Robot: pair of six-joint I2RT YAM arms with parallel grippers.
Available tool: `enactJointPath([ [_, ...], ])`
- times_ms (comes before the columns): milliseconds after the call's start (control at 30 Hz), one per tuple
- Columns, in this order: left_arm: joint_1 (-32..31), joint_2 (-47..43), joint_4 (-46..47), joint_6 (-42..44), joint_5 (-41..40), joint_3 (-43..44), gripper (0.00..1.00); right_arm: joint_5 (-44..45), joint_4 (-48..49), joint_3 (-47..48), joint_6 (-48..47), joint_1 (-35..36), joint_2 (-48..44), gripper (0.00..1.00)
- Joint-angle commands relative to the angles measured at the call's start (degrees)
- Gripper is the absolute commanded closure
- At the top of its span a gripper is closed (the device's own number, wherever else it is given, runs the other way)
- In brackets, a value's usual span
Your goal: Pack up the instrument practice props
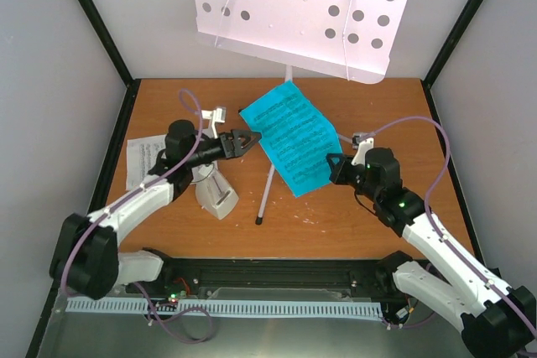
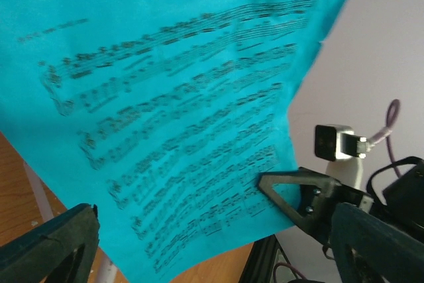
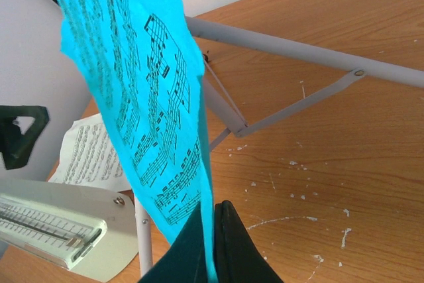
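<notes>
The white perforated music stand [image 1: 294,6] rises at the back on thin tripod legs [image 3: 298,51]. My right gripper [image 1: 336,165] is shut on the lower right edge of a bright blue sheet-music page [image 1: 294,136] and holds it in the air in front of the stand; the pinch shows in the right wrist view [image 3: 213,243]. My left gripper [image 1: 245,142] is open, jaws wide apart, at the page's left edge, with the page [image 2: 165,117] filling its view. A white sheet-music page [image 1: 147,157] lies flat at the left. The white metronome [image 1: 216,194] sits beneath my left arm.
A stand leg [image 1: 267,194] reaches forward to the middle of the wooden table [image 1: 336,224]. White walls with black corner posts close in the left, right and back. Small white specks [image 3: 298,197] dot the wood.
</notes>
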Motion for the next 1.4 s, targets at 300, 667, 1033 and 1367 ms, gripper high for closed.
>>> enactJointPath([
  [300, -1.3, 13.2, 5.0, -0.2, -0.5, 6.2, 0.19, -1.7, 3.3, -1.2, 2.2, -2.4, -0.7, 0.97],
  [667, -2.7, 18.0, 3.8, -0.3, -1.8, 8.6, 0.28, -3.5, 4.5, -1.0, 2.5, -3.2, 0.2, 0.97],
  [1033, -4.1, 18.0, 1.5, -0.6, -4.9, 7.6, 0.15, -4.4, 4.3, -0.7, 3.0, -3.5, 0.1, 0.97],
  [1367, -5.7, 18.0, 13.0, -4.5, -2.4, 4.3, 0.31, -5.8, 5.5, -0.6, 3.8, -3.4, 1.1, 0.97],
])
